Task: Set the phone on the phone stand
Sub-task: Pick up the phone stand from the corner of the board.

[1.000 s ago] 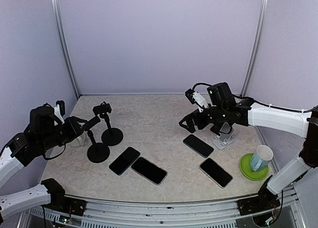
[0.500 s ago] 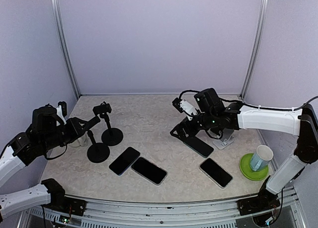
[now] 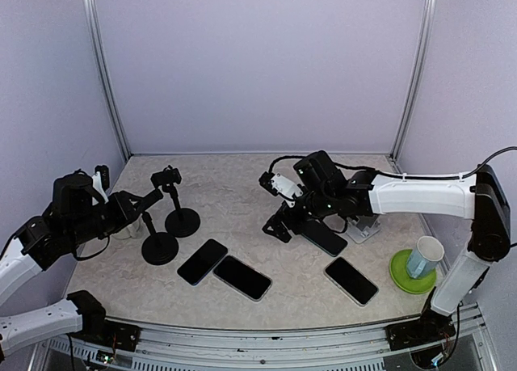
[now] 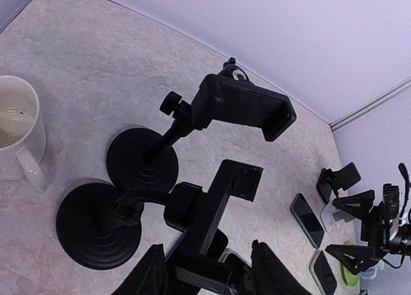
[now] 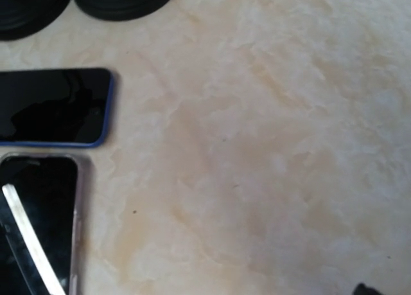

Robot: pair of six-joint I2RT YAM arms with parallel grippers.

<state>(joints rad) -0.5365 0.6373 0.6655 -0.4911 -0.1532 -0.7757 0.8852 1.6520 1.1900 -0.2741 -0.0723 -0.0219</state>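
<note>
Over the counter (image 3: 242,185), the right hand (image 3: 277,228) is seen wide open, empty: reach step judged in hand. Next, a phone (image 3: 242,277) must be straddled and pinched.

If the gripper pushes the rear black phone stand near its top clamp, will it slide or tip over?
Probably it tips rather than slides: the stand is tall, on a thin stem, with the clamp well above its base. The wide round base looks heavy, so a low push would likely slide it on the smooth table.
</note>
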